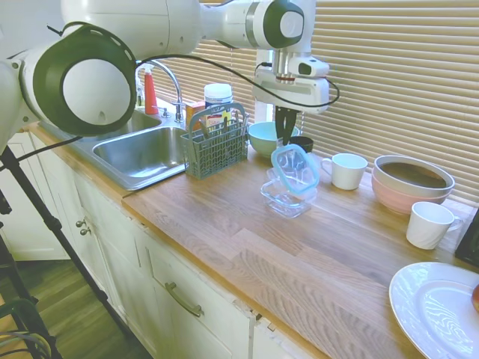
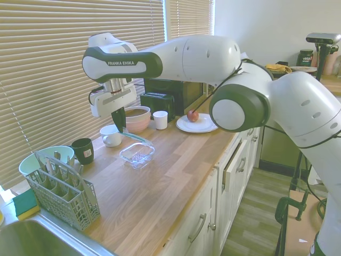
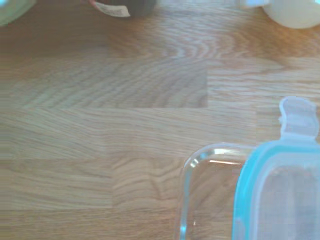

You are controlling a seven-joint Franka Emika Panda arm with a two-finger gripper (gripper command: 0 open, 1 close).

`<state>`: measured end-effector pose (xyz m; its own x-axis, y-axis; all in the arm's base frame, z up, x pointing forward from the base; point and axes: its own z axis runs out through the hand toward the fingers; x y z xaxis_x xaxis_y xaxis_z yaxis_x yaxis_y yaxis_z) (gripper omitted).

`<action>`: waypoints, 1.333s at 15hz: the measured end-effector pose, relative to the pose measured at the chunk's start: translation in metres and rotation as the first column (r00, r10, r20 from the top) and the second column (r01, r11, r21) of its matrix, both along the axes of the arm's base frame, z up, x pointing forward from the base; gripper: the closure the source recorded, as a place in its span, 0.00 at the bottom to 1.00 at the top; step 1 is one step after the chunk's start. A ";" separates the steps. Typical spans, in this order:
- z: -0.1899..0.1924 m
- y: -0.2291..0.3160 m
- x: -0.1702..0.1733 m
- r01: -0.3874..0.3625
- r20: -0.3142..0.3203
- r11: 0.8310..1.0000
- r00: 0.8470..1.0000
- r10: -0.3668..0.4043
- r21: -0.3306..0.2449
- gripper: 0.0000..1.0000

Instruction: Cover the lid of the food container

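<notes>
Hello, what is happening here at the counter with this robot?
The white arm's gripper holds the lid, with its teal rim, tilted above the clear food container on the wooden counter. The lid hangs partly over the tub and is not yet seated. Mugs, bowls and a cutlery basket stand around.

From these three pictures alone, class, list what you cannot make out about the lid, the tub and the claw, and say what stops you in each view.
- Lid: the wrist view's edges cut it off, showing one tab only.
- Tub: whether it holds anything; clear and too small in both exterior views.
- Claw: how its fingertips meet the lid's edge; too small and dark.
- Green bowl: partly behind the claw.
</notes>
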<state>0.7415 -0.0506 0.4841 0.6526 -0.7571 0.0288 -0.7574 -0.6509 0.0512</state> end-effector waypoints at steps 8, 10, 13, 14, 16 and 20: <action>-0.025 0.003 0.003 -0.019 -0.029 0.999 0.999 0.018 -0.036 1.00; -0.037 0.013 0.004 -0.040 -0.041 0.997 0.998 0.038 -0.059 1.00; -0.058 0.035 0.005 -0.073 -0.053 0.994 0.996 0.069 -0.083 1.00; -0.063 0.039 0.005 -0.077 -0.054 0.993 0.996 0.073 -0.089 1.00; -0.069 0.047 0.004 -0.085 -0.055 0.992 0.995 0.080 -0.094 1.00; -0.079 0.051 -0.003 -0.106 -0.066 0.989 0.993 0.099 -0.101 1.00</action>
